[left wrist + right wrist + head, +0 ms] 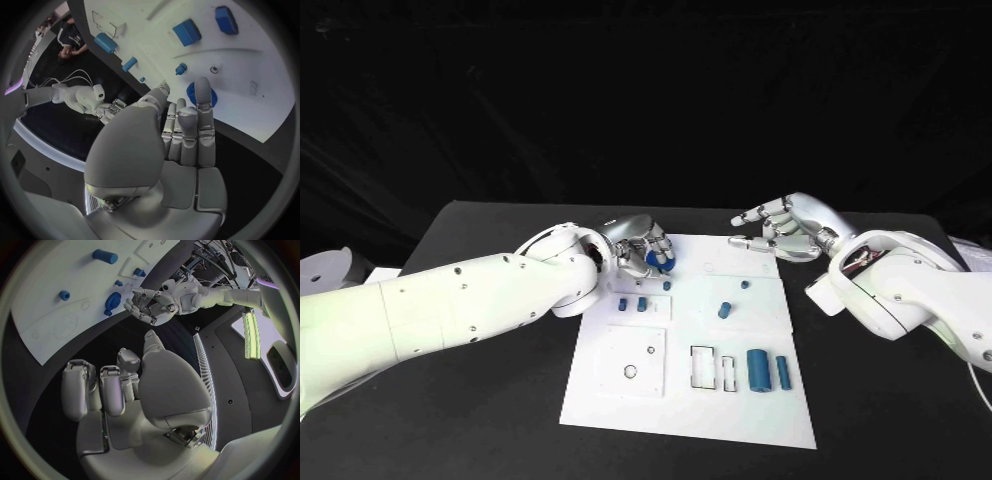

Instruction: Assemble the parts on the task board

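So the board [687, 400] is a white plate sitting in the middle of the black table [473, 400], long way running from the near edge toward the far edge. Blue parts are scattered on it: a big cylinder [759, 370] and a thinner bar [783, 372] lie side by side near the board's right edge toward the near end, right next to two outlined rectangular slots. A small peg [726, 310] sits around the middle, a tiny one [746, 284] further back, and two little blocks [633, 304] sit in a marked square by the left edge.

At the far left corner of the board there's a round blue disc [659, 261], and the left hand [642, 247] is just above it. From the left wrist view the fingers [203, 100] are pressed together, fairly straight, with the tips over the disc [201, 95]. It's not pinching the disc, but I can't honestly tell if it's touching it.

The right hand [785, 230] hovers over the table just past the board's far right corner, fingers curled loosely and apart, holding nothing. The right wrist view backs that up.

Table's matte black, and behind it everything's dark, looks like black curtain. A white object [326, 268] sits off the table's left edge.
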